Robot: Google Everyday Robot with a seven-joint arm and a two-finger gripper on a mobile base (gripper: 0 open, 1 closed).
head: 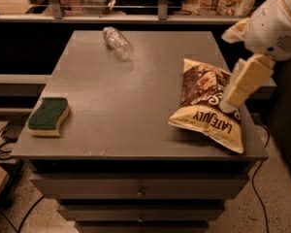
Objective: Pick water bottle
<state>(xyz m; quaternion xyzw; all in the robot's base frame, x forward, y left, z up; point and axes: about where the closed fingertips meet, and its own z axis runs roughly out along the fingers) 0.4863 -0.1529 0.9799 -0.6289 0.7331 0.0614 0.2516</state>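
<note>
- gripper (229, 105) hangs at the right edge of the table (136, 110), well above the chip bag (203, 89); the bag is the nearest obstacle.
- Bare tabletop runs diagonally from the bag to the water bottle (117, 43), which lies on its side near the far edge.
- Open tabletop on the bottle's front, left and right.
- sponge (48, 116) at the front-left edge, well apart from that lane.
- Railed ledge (136, 18) close behind the bottle limits room on the far side.

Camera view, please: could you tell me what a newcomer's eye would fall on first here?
The large brown-and-yellow chip bag lies at the front right of the grey table, with the pale gripper hanging at its right side. Near the far edge, the small clear water bottle lies on its side, well apart from the gripper. A green-and-yellow sponge sits at the front left corner.
</note>
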